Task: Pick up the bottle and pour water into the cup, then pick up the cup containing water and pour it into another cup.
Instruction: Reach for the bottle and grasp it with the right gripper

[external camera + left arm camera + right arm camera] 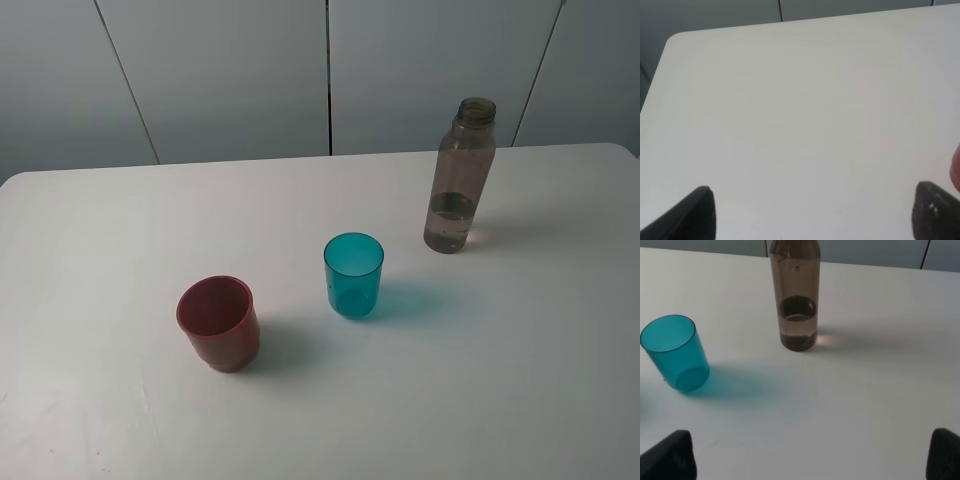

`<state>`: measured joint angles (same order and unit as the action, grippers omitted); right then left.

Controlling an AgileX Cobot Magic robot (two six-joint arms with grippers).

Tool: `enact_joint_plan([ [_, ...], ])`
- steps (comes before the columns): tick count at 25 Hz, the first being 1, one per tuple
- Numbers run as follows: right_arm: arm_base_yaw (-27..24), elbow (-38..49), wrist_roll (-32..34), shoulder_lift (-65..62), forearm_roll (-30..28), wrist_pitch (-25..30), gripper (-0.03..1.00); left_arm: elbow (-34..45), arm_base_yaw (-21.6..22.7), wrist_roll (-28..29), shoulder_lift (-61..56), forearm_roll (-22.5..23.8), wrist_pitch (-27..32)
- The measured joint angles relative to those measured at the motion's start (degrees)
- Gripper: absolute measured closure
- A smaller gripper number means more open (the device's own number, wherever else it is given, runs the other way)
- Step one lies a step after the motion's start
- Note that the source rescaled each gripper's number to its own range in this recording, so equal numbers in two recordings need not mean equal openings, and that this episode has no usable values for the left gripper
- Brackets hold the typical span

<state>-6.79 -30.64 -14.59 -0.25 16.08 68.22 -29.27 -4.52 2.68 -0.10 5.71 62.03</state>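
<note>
Bottle (pixel 460 180): upright near the far edge of the desk (pixel 520 380), toward its far right corner. Uncapped, with water in the lower part. Its neck is cut off in the right wrist view.
Teal cup (pixel 353 275): upright mid-desk, apart from the bottle. Contents hard to make out.
Red cup (pixel 218 323): upright, left of the teal cup and nearer the front edge. Only a red sliver shows in the left wrist view.
Left gripper (pixel 815 215): only the dark tips show, spread wide and gripping nothing.
Right gripper (pixel 807 457): tips alone visible, spread wide and empty, well short of the bottle.
</note>
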Motion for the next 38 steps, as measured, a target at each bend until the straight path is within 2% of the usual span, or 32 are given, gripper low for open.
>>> enact_joint_plan([
  [21,0.0,0.0,0.0,0.0,0.0,0.0,-0.03,0.0,0.0,0.0,0.0,0.0,0.0],
  [25,0.0,0.0,2.3,0.1,-2.0,-0.2,-0.03,0.0,0.0,0.0,0.0,0.0,0.0],
  [29,0.0,-0.8,2.7,6.8,-2.0,-0.2,-0.03,0.0,0.0,0.0,0.0,0.0,0.0],
  [30,0.1,-1.6,2.7,9.7,-2.0,-1.1,-0.03,0.0,0.0,0.0,0.0,0.0,0.0],
  [32,0.5,-3.7,2.7,15.0,-2.0,-6.2,-0.03,0.0,0.0,0.0,0.0,0.0,0.0],
  [38,0.6,-6.7,4.5,29.5,0.0,-31.0,-0.03,0.0,0.0,0.0,0.0,0.0,0.0],
])
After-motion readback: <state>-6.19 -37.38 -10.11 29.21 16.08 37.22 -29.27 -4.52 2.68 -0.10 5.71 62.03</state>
